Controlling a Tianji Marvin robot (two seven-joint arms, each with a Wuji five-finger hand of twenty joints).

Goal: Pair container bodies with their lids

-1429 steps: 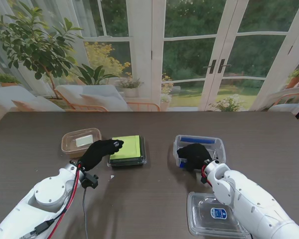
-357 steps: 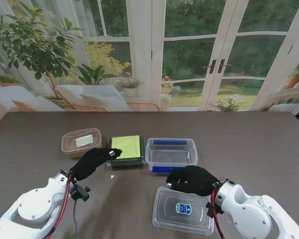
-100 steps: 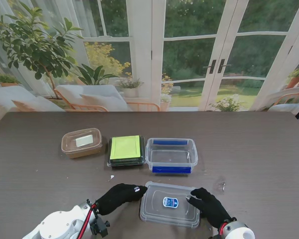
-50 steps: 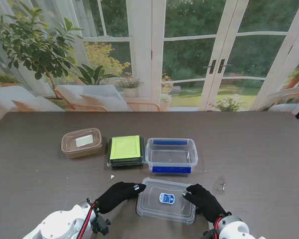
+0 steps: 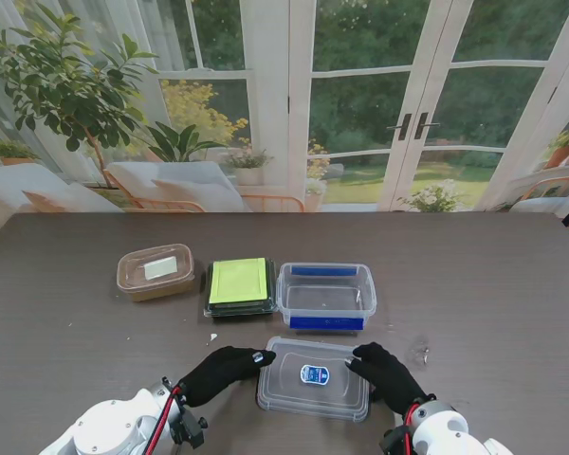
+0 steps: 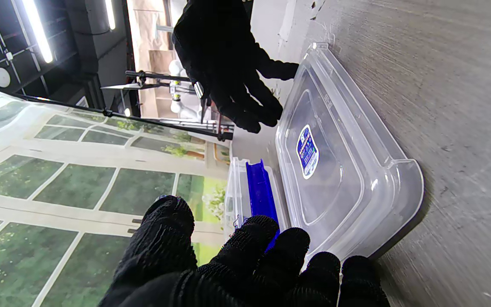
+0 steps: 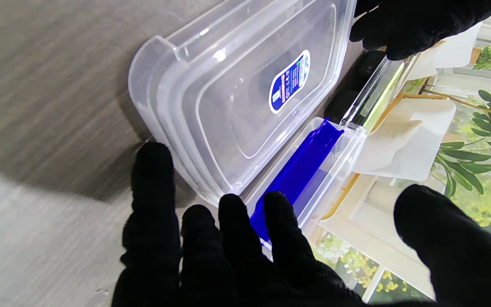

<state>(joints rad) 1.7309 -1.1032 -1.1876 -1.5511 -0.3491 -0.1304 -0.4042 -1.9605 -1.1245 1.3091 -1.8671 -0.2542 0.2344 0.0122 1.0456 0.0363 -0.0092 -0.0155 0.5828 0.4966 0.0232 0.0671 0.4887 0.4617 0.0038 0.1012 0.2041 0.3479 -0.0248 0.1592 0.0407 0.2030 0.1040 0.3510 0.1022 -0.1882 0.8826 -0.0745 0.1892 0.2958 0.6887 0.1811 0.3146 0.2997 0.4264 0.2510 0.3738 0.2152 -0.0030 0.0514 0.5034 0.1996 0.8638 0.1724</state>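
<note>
Stand view: clear lid (image 5: 314, 376) between left hand (image 5: 221, 373) and right hand (image 5: 383, 374).

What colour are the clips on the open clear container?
Blue. The clips on the open clear container show best in the right wrist view.

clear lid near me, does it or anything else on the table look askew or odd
The clear lid sits slightly skewed, not square with the open clear container beyond it, held between the left hand and right hand. A small white scrap lies loose on the table. Nothing looks spilled or damaged.
</note>
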